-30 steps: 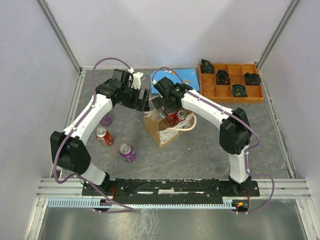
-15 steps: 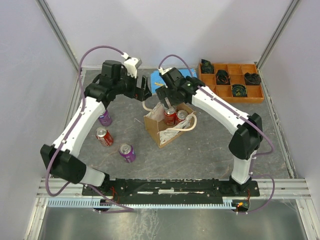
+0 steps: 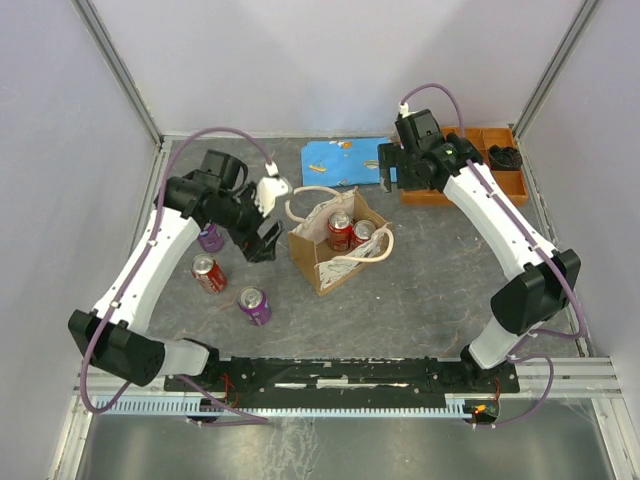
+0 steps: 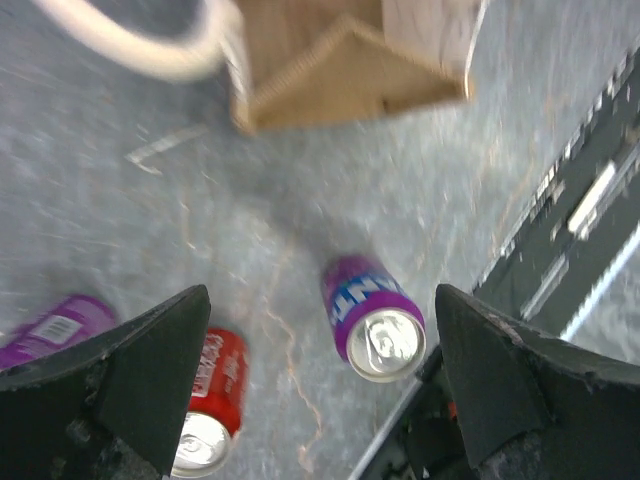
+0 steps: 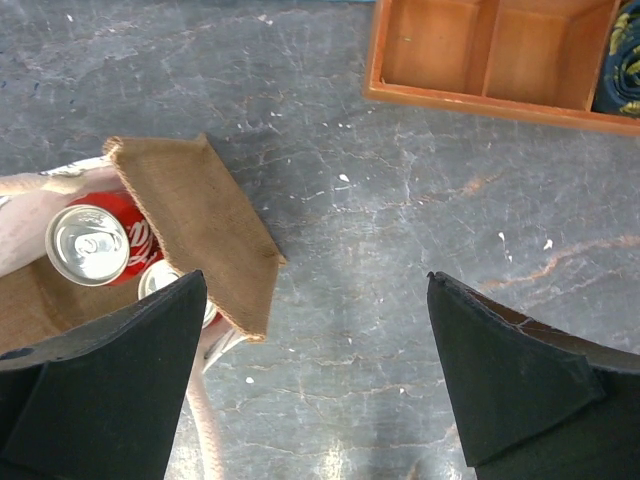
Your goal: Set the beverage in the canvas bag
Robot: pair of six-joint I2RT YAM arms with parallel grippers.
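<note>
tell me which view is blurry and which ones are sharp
left wrist: smeared throughout, the canvas bag and its rope handle have soft edges, the purple can lettering is fuzzy; right wrist: sharp, table scratches crisp, slight shine on the can lid in the bag; top external: sharp, evenly lit, soft shadows only

I see a grey, marbled table (image 3: 420, 290) with pale scuffs. The bag (image 3: 320, 262) stands on it near the middle. Three cans sit left of the bag, apart from it and from each other: a red can (image 3: 208, 273), a purple can (image 3: 253, 305) closer to the near edge, and a second purple can (image 3: 211, 239) farther back, partly hidden from me. A blue sheet (image 3: 340, 158) lies flat by the far edge. An orange tray (image 3: 505, 185) sits toward the far right corner.
</note>
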